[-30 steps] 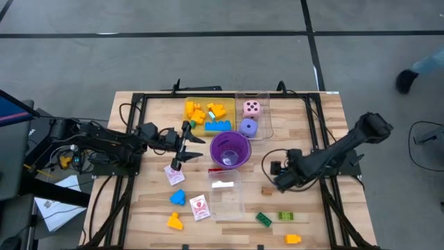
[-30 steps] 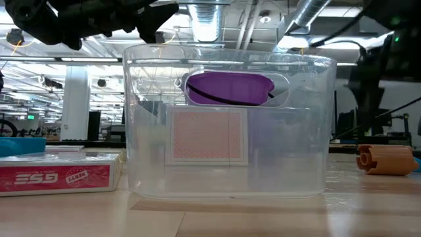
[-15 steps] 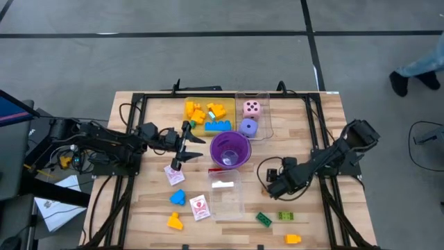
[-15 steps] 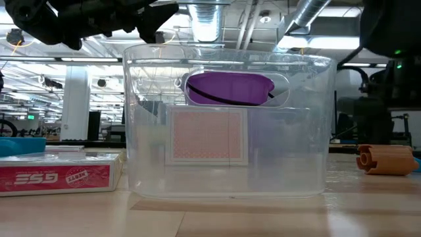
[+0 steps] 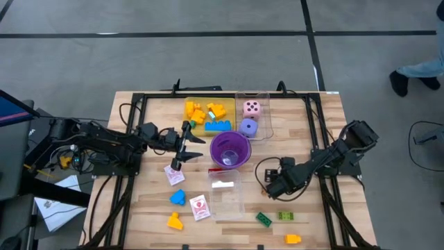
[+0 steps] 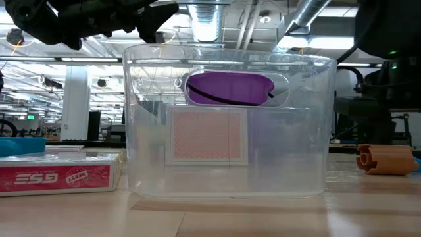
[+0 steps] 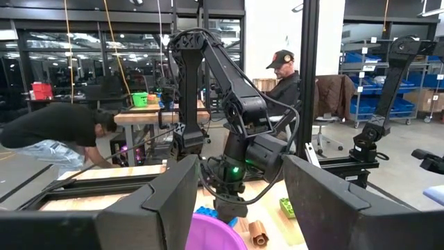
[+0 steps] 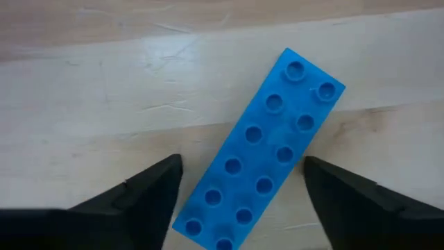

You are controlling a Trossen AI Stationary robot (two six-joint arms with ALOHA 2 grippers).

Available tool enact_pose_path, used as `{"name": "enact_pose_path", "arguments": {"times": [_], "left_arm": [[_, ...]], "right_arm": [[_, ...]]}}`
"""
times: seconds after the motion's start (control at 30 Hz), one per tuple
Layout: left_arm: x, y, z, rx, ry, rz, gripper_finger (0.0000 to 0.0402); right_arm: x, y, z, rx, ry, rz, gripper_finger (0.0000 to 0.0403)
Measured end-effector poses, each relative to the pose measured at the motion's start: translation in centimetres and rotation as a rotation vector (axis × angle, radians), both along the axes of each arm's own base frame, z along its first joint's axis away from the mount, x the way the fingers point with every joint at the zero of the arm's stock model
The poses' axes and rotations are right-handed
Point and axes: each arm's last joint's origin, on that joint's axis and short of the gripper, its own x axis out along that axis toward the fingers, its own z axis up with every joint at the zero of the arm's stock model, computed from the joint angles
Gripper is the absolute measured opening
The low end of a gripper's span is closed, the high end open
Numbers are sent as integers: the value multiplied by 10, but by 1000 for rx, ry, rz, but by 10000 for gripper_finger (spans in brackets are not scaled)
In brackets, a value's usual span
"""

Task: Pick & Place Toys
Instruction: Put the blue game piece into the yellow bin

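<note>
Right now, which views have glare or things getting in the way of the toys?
Low view: the clear tray fills the frame, and the purple cup shows only hazily through it. Right wrist view: even light, and the blue brick lies sharp between the right gripper fingers. High view: even light, but the right gripper hides the blue brick.

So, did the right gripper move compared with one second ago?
Yes. In the high view the right gripper has shifted toward the clear tray and slightly closer to the green brick.
</note>
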Motion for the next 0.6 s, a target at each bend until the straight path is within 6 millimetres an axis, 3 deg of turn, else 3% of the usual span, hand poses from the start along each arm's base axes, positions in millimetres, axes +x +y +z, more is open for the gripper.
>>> {"name": "enact_pose_path", "arguments": {"times": [0.6], "left_arm": [[0, 0, 0, 0, 0, 0, 209]], "right_arm": [[0, 0, -1, -22, 13, 90, 139]]}}
